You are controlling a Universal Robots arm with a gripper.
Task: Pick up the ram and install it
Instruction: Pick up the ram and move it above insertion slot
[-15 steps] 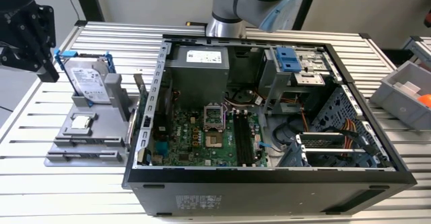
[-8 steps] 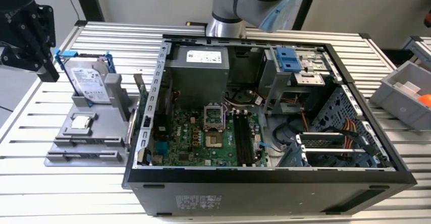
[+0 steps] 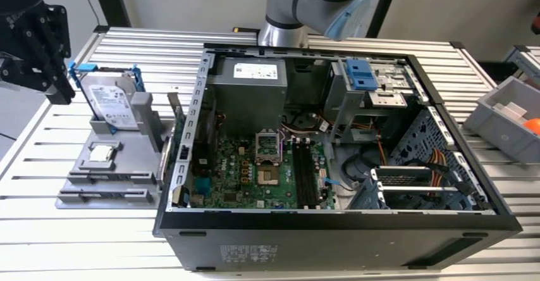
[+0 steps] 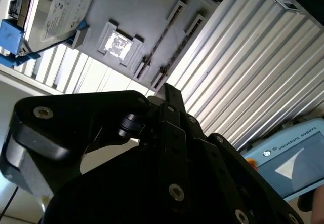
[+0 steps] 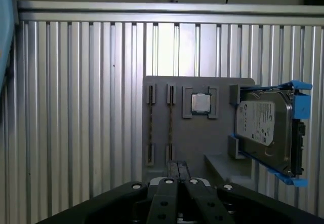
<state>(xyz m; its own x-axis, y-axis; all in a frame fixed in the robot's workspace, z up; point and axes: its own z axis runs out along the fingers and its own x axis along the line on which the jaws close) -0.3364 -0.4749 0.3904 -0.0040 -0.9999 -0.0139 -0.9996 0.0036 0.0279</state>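
Approach-to-pick step: end effector [image 5: 177, 167], pinched narrow and empty, hovering over ram [image 5: 170, 125] edge-up in grey holder [image 5: 197, 138]; grasp probably calling for opening, aligning along stick.

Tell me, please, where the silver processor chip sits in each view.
Exterior view: processor chip on the gray holder, toward the exterior view's left.
First wrist view: processor chip on that holder, beside the hard drive.
Second wrist view: processor chip beside the hard drive.
Shared landmark: the blue-framed hard drive.

Open computer case [image 3: 337, 237] on slatted table [image 3: 85, 243], grey holder [image 3: 88, 189] with hard drive [image 3: 114, 100] just beside it
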